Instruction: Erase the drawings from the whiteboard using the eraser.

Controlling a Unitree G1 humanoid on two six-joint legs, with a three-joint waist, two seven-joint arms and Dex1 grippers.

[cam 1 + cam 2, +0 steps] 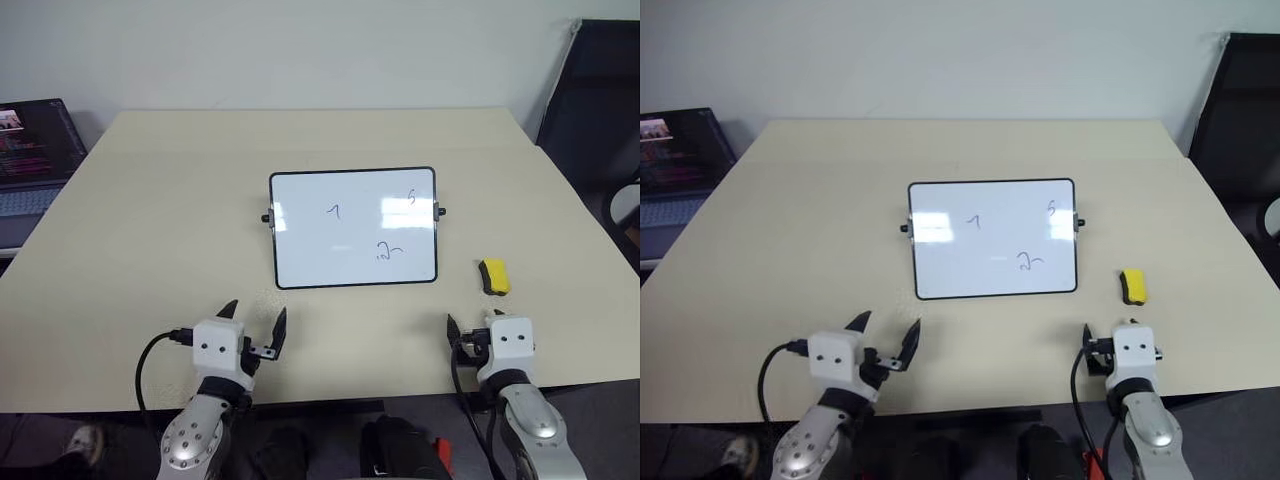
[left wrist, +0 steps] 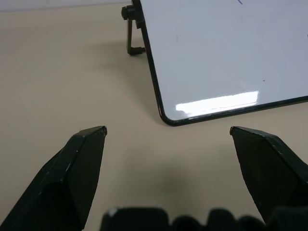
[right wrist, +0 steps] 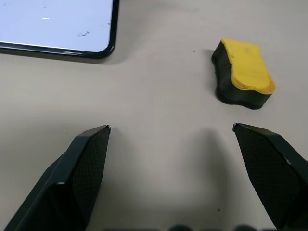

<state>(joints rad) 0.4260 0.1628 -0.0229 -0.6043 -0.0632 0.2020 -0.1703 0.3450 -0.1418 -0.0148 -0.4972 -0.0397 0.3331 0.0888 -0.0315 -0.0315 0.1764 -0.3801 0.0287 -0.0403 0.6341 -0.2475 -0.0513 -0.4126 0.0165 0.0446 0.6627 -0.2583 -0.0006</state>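
Right gripper (image 1: 472, 322) hovers with jaws spread wide, holding nothing, as I read it from the left eye view. Just ahead of it and slightly to its right lies the eraser (image 1: 493, 276) on the table (image 1: 150, 220); the whiteboard (image 1: 353, 228) sits ahead to its left, carrying the drawings (image 1: 389, 251).

Right wrist view: the eraser (image 3: 243, 72) lies beyond the fingertips (image 3: 96, 139), off-centre toward the right finger. I judge a straight advance risks nudging it aside instead of bracketing it.

Left wrist view: the left gripper (image 2: 168, 132) is also wide and empty, the board's near corner just ahead.
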